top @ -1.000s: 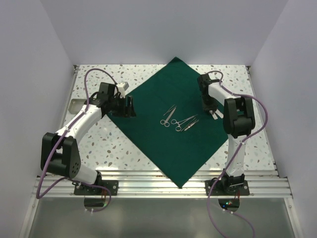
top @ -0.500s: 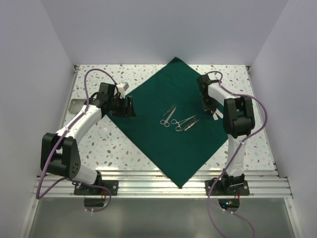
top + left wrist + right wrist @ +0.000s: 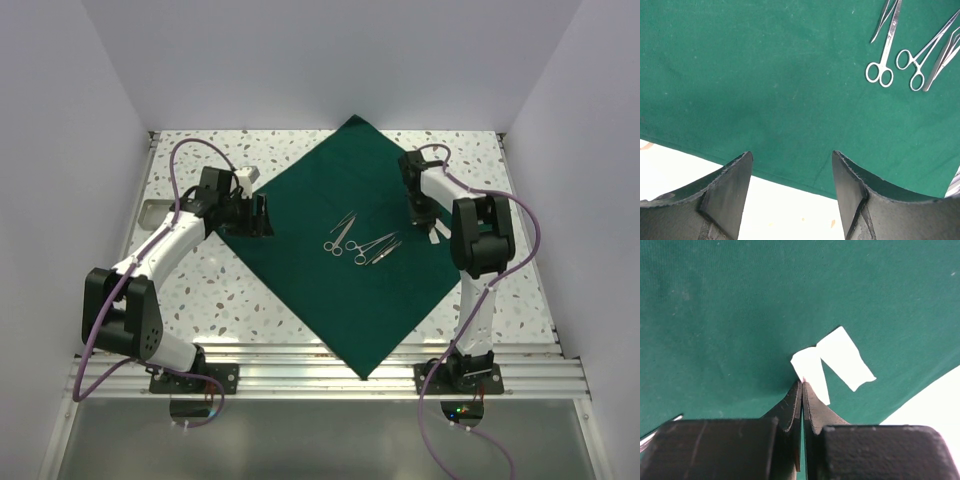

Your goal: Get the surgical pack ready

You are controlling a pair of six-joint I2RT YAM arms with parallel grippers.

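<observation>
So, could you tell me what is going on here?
A surgical pack is being laid out. A dark green square cloth drape lies spread on the speckled table, thin silver scissor-like instruments at its middle. The right claw is shut against one of two small white gauze squares near the right corner. The left claw hangs open over the drape's left edge.

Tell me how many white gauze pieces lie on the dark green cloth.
2 white gauze pieces: one at the tip of the shut right pincer, the other beside it, both on the dark green cloth drape. More may hide under the pincer.
</observation>
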